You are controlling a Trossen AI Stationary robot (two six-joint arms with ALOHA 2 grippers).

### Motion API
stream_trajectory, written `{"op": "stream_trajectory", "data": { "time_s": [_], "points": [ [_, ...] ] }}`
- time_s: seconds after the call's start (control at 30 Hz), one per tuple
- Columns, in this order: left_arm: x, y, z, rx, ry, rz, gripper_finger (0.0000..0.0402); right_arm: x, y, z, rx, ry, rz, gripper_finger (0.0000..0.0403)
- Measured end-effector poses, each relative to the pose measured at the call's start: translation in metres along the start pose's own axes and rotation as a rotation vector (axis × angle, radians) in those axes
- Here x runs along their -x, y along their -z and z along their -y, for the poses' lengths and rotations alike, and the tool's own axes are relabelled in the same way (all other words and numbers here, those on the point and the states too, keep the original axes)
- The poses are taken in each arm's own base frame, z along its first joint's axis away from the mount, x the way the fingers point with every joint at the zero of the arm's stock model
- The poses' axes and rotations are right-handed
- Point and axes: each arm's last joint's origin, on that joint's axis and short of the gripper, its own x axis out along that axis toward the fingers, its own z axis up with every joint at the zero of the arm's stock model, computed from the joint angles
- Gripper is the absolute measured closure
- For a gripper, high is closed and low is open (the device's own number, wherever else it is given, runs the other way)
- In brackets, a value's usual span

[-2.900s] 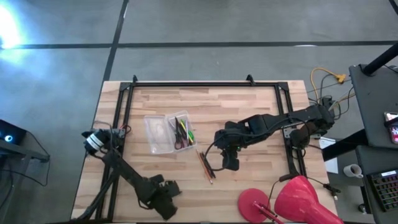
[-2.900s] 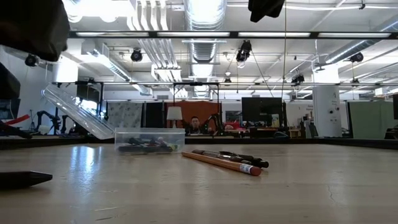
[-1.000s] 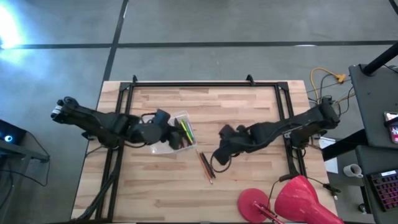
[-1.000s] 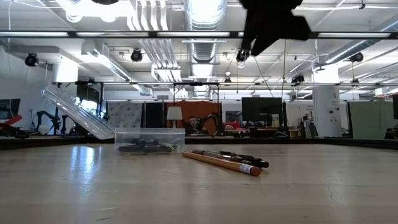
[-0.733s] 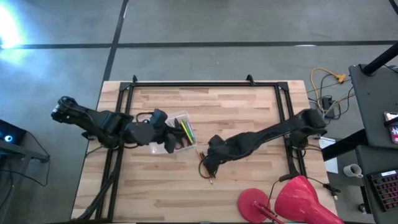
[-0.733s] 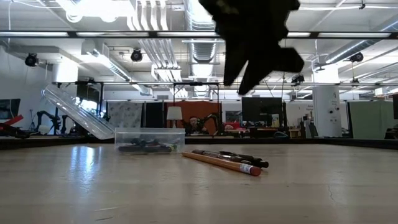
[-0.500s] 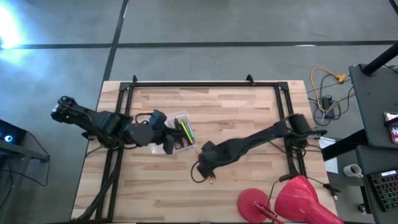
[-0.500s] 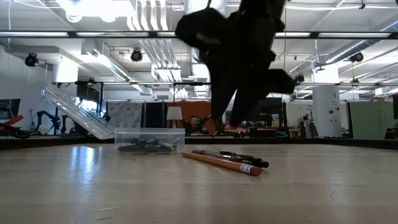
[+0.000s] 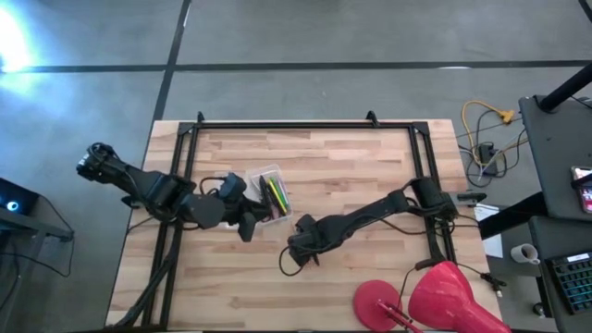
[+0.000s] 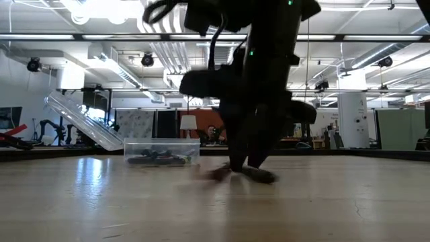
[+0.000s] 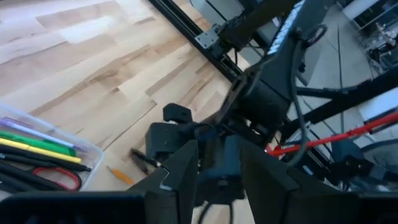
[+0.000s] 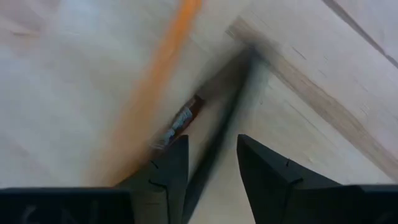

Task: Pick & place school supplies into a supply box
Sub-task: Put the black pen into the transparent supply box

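My left gripper (image 9: 248, 225) hangs open beside the clear box (image 9: 265, 194), which already holds pens and scissors. My right gripper (image 12: 211, 163), fingers apart, straddles the dark pen (image 12: 225, 115) lying beside the orange pencil (image 12: 168, 50) on the table (image 9: 370, 162). I should centre on one shaft before closing, or I'll pinch both.

From overhead, the dark right gripper (image 9: 301, 248) sits on top of the loose pens beside the small clear plastic supply box (image 9: 266, 196), so those pens are hidden there. At table height the same gripper (image 10: 250, 169) blocks them too; only a dark smear shows at its base. In the right wrist view the orange pencil (image 12: 155, 81) is a motion-blurred streak and the dark pen (image 12: 217, 140) beside it is smeared. The left gripper (image 9: 248, 225) overlaps the box's near corner. The red round object (image 9: 435, 298) is cut by the overhead picture's edge.
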Motion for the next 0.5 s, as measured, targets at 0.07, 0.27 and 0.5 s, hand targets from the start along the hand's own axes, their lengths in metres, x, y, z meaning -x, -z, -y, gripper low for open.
{"op": "stream_trajectory", "data": {
  "time_s": [0.07,0.27,0.5],
  "points": [
    [0.001,0.001,0.001,-0.003,0.004,-0.004,0.0299,-0.004,0.001,0.0,0.002,0.011,-0.002,0.0281],
    [0.003,0.004,0.003,-0.009,0.018,-0.013,0.0299,-0.012,0.003,0.002,0.03,0.04,-0.009,0.0298],
    [0.007,0.009,0.005,-0.02,0.034,-0.027,0.0299,-0.011,0.004,0.005,0.07,0.067,-0.02,0.0362]
  ]
}}
